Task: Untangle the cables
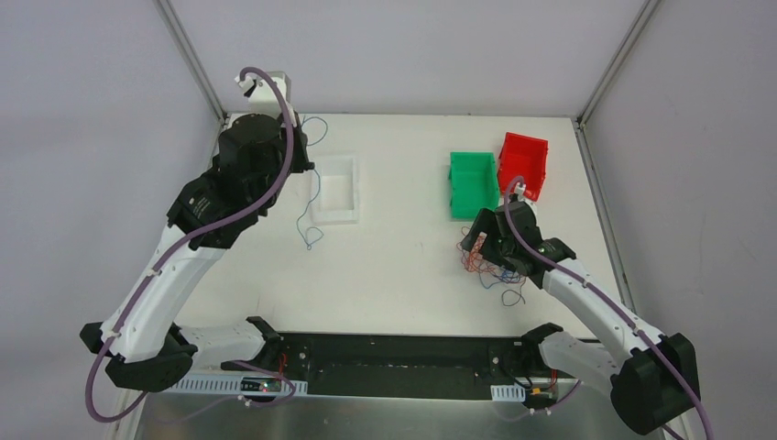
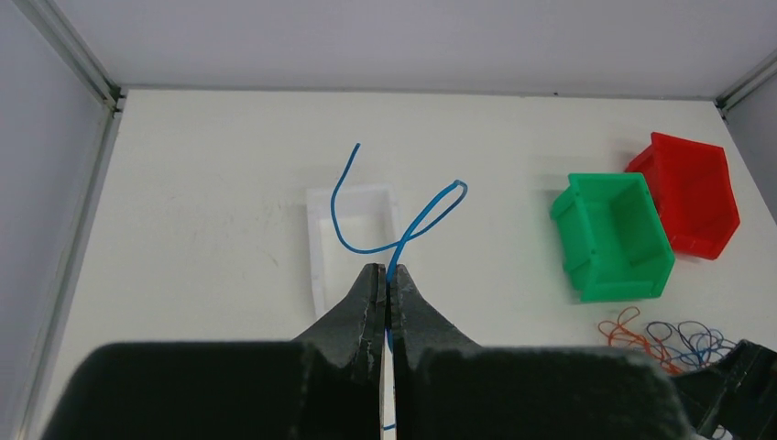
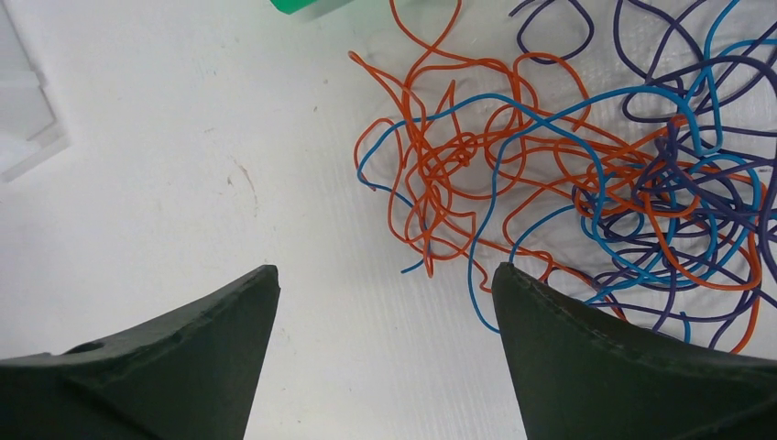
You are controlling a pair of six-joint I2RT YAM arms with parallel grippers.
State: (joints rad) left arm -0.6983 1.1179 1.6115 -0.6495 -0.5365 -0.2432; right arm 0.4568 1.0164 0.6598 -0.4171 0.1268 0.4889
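Beginning nearest to the arm bases, on the right side: a released right gripper (image 3: 385, 270), jaws spread wide with nothing between them, low over the white table (image 3: 183, 137) and just beside the tangle of cables (image 3: 513, 174), without touching it as far as can be seen. In this heap, orange-red, blue and dark purple strands, all very thin, looped and crossed many times, most dense toward the right and looser at the left edge. Probably almost without weight, soft and springy, so likely to slide between the pads and to drag the neighbours along when pulled. Better to pinch one strand at a free end or at an outer loop on the loose left edge, never in the dense knot, and to draw slowly while watching for a snag. A little farther, a green bin (image 2: 623, 280) and behind it a red bin (image 2: 696, 238), touching or nearly so, both seeming empty. On the far left, a clenched left gripper (image 2: 387, 270), raised above the table and grasping a single blue cable (image 2: 371, 250), already apart from the heap. From the pinch, one closed loop and one curved free end over a white tray (image 2: 316, 247); lower part hanging down beside the tray in the top view. Cannot tell if any of it touches the tray
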